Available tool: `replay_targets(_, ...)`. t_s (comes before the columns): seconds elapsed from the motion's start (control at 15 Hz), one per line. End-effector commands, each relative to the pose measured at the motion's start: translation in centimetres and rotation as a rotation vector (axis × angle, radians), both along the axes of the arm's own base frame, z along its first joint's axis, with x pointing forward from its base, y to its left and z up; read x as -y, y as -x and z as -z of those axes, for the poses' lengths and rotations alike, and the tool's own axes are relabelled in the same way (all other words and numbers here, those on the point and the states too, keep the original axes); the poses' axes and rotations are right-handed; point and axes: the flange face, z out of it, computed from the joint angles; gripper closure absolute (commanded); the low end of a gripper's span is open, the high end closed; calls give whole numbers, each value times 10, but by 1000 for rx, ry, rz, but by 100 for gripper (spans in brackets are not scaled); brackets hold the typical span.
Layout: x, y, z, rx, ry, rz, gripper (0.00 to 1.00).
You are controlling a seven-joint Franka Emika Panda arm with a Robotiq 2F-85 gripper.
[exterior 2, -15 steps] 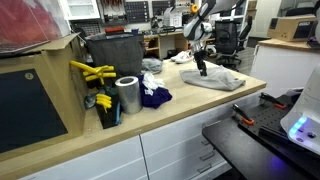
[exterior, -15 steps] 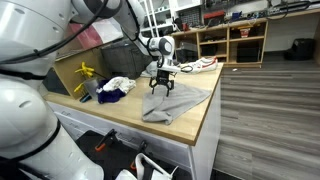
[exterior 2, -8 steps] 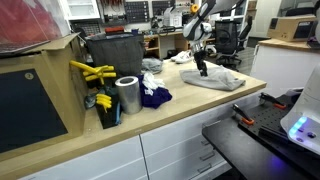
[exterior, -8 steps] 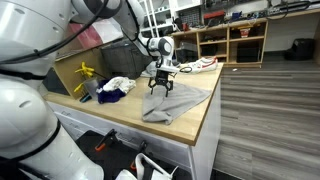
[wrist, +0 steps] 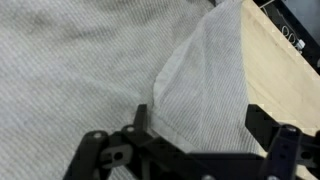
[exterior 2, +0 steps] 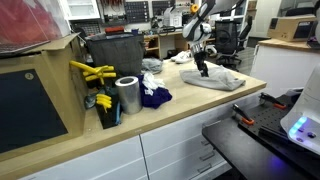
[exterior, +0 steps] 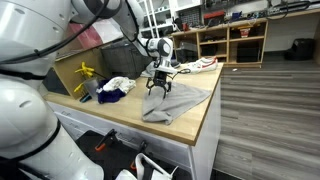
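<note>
— Jaws, what are they doing?
— Hanging released and spread wide, gripping nothing. They are pointing down at the rumpled grey fabric cloth (exterior: pixel 176 103); whether they are touching it, cannot tell.
— Where is the cloth lying?
— Spreading out on the light wooden desk (exterior: pixel 115 118), reaching close to one long edge. A folded flap is showing between the jaws in the wrist view. A dark blue cloth (exterior 2: pixel 152 97) is sitting well apart, beside a shiny metal cylinder (exterior 2: pixel 128 95).

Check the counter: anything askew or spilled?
The gray cloth lies crooked and rumpled, one flap folded back over itself in the wrist view, just below the open gripper. Nothing spilled or visibly damaged.
</note>
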Motion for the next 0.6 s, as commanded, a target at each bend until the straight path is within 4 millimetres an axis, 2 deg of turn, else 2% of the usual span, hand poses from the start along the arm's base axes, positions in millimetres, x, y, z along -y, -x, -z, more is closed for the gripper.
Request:
replay_targets(0.0, -9, 7, -5, -27, 0, 25, 25)
replay_targets(0.07, -10, 7, -4, -28, 0, 25, 26)
replay_targets(0.13, -10, 8, -4, -28, 0, 25, 32)
replay_targets(0.53, -13, 5, -13, -12, -2, 24, 80)
